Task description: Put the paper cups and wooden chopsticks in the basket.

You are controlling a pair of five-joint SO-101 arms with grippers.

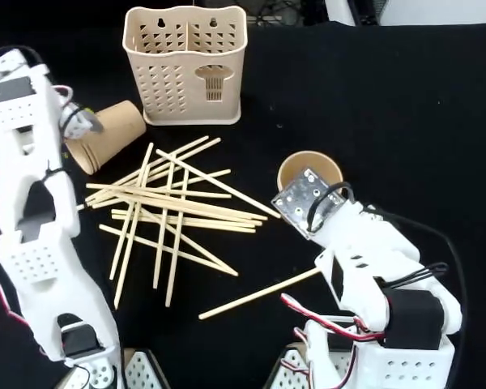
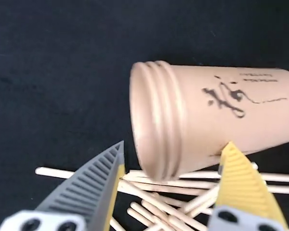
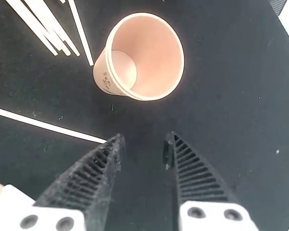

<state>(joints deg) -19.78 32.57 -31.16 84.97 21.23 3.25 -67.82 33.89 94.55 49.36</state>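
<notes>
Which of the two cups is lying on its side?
The cup by the left gripper, at the edge of the chopsticks. The other cup, before the right gripper, stands upright, mouth up.

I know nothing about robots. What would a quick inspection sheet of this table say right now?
Surface: black cloth over the table.
Job's things: perforated basket standing at the far edge; tipped cup on its side; upright cup; chopsticks scattered on the cloth between the cups.
Clutter: nothing seen.
Grippers: left gripper open at the tipped cup; right gripper open beside the upright cup.
Cables: red and white wires and black cable on the right arm.
Surroundings: pale surface beyond the cloth.
</notes>
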